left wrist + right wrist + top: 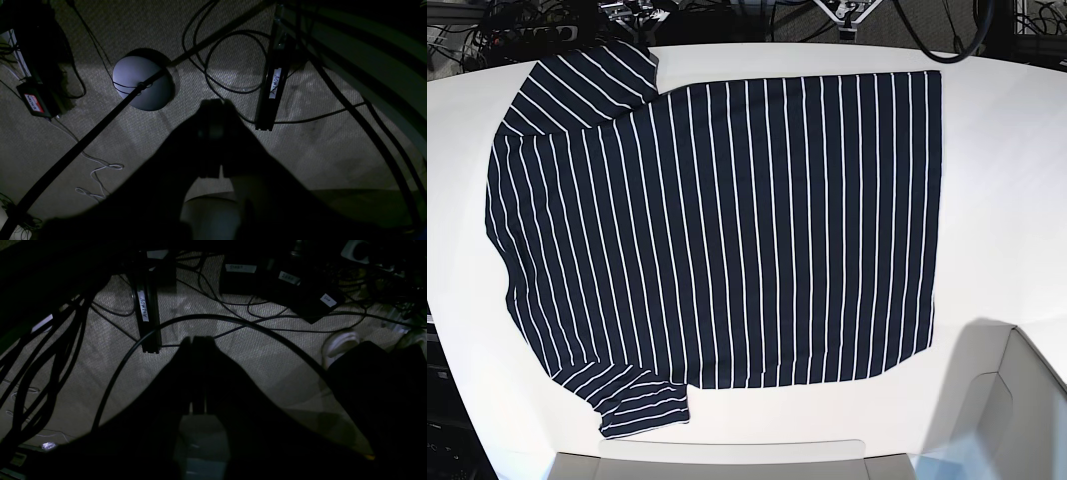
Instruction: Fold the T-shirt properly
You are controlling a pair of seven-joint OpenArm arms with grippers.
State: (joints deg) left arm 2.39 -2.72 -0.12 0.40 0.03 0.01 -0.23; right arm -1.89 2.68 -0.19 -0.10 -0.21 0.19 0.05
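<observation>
The T-shirt (717,230) lies flat and spread on the white bench (1007,180), its sleeves at the upper left and lower left of the base view, its straight hem toward the right. Neither arm touches it. The left end effector (213,110) hangs over the carpet (333,146), jaws closed on nothing. The right end effector (196,340) is likewise pressed closed and empty above cables (233,320).

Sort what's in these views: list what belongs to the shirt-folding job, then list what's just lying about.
Belongs to the job:
- T-shirt, spread flat on the white table
- left hand, shut, over the floor
- right hand, shut, over the floor

Just lying about:
- round lamp base
- labelled black bar
- floor cables
- white shoe
</observation>
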